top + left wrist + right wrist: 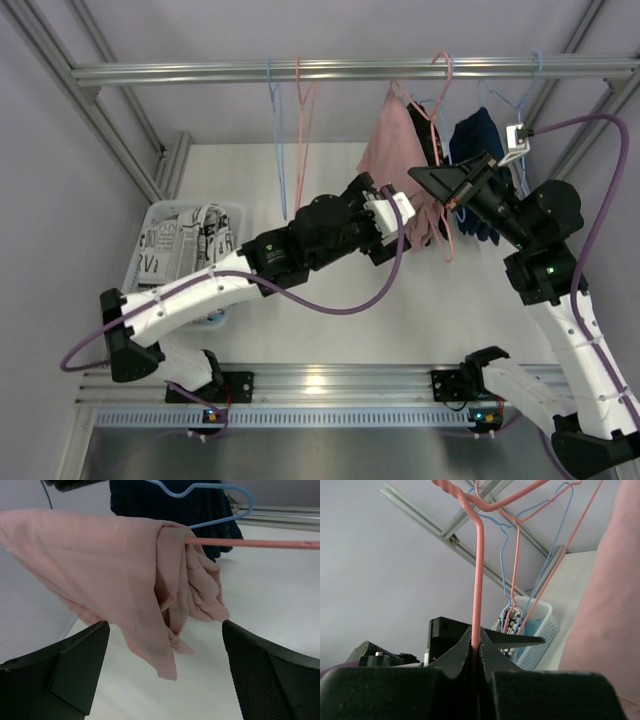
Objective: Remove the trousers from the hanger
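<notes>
By the look of it, two of the three garments are off. The white cloth trousers with black newsprint pattern (175, 245) lie in the white plastic basket (150, 215), well to the left of the pink wire hanger (479, 580). A plain light blue cloth (532, 630) shows in that basket too. What is left for you is the dusty pink soft cloth trousers (100, 555), draped over that hanger's lower bar and hanging below it.

Your right gripper (475, 652) is clamped tight on a straight run of the hanger's wire below its twisted neck. Your left gripper (164, 625) stands wide apart and holds nothing. It sits just in front of the pink cloth hanging from that hanger and does not touch it.

From above, the left arm covers the lower part of the pink trousers, so you cannot see how much cloth lies on each side of the bar. A dark navy cloth garment (475, 140) hangs on a blue wire hanger (220, 486) just behind the pink hanger. You cannot tell whether it is trousers.
</notes>
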Action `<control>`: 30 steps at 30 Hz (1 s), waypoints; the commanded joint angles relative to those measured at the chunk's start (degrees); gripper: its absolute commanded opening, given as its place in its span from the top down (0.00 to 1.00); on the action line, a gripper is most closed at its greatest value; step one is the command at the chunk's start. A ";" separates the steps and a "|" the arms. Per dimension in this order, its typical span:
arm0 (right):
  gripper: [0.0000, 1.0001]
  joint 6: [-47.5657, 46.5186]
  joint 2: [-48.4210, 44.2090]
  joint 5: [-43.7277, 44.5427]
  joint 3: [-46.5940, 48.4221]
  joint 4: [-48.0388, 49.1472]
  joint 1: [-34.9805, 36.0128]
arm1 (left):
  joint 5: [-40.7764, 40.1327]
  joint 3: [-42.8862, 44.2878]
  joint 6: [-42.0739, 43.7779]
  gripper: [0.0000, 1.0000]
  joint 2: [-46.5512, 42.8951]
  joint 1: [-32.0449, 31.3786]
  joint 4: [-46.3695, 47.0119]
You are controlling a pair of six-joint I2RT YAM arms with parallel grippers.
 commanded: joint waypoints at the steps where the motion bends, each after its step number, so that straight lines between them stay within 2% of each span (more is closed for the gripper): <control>1: 1.00 0.19 -2.49 0.66 0.60 4.85 0.35 | -5.21 -0.55 3.82 0.01 3.09 -0.09 12.55; 6: 1.00 -0.07 -3.99 0.93 0.08 4.24 0.44 | -3.19 -2.58 4.97 0.01 5.90 0.26 21.77; 16: 1.00 -0.42 -5.83 1.10 -1.07 3.18 0.44 | -2.49 0.50 1.55 0.04 9.34 4.56 21.88; 20: 1.00 -1.56 -7.24 2.06 -2.65 -0.15 0.43 | 5.41 -4.15 0.93 0.01 3.56 4.65 19.07; 21: 1.00 -1.57 -7.59 2.16 -3.69 -0.25 0.44 | 9.52 -7.03 0.67 0.01 2.06 4.65 18.28; 24: 1.00 -1.92 -8.73 1.28 -5.80 0.98 0.44 | 14.29 -10.92 0.05 0.01 -2.43 4.65 15.12; 30: 1.00 -1.22 -9.70 -1.89 -8.45 5.11 0.52 | 12.55 -16.11 1.54 0.01 -6.13 4.57 14.13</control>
